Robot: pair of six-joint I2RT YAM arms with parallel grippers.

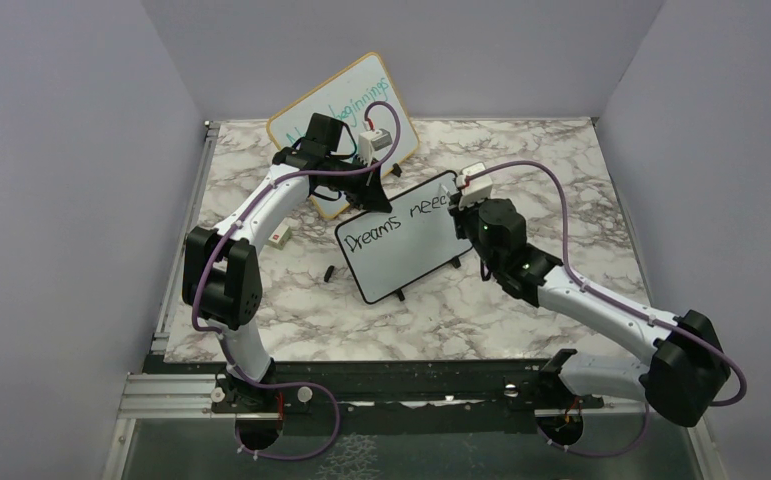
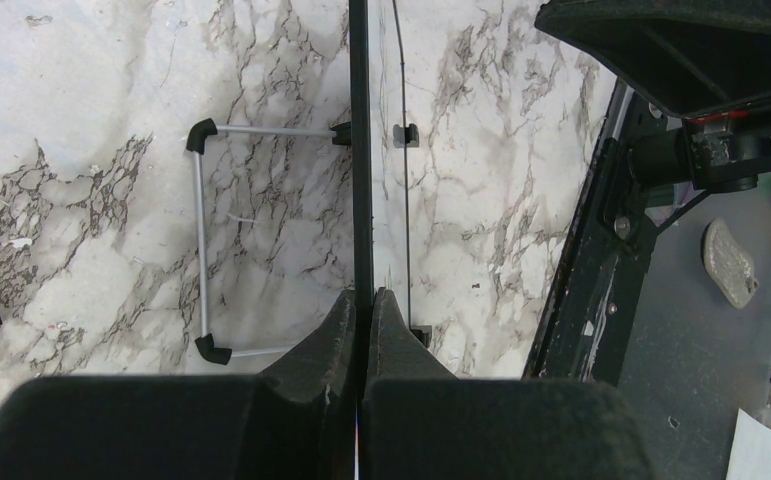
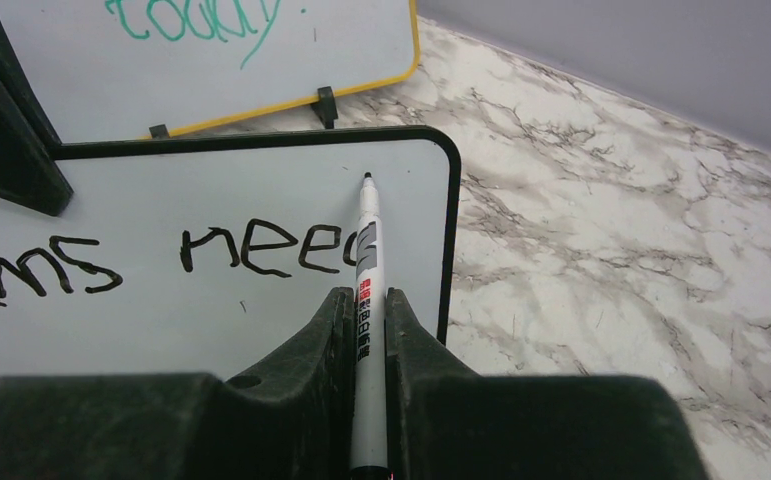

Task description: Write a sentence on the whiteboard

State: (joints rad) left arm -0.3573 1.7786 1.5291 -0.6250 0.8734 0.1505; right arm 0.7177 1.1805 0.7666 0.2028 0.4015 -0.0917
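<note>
Right end effector [image 3: 366,297] clamps marker [image 3: 366,245], pointed at whiteboard [image 3: 211,190]; left end effector [image 2: 363,297] pinches its edge

A robotics lab test cell: plain lilac walls [image 1: 61,200] box in a marble-patterned table [image 1: 581,170], and along the bottom edge a metal rail [image 1: 161,398] carries the cabled left arm [image 1: 261,210] and right arm [image 1: 601,305].

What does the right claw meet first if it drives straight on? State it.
The marker in the right claw leads, so its tip meets the whiteboard first, near its right edge. It may be touching now; depth is unclear.
</note>
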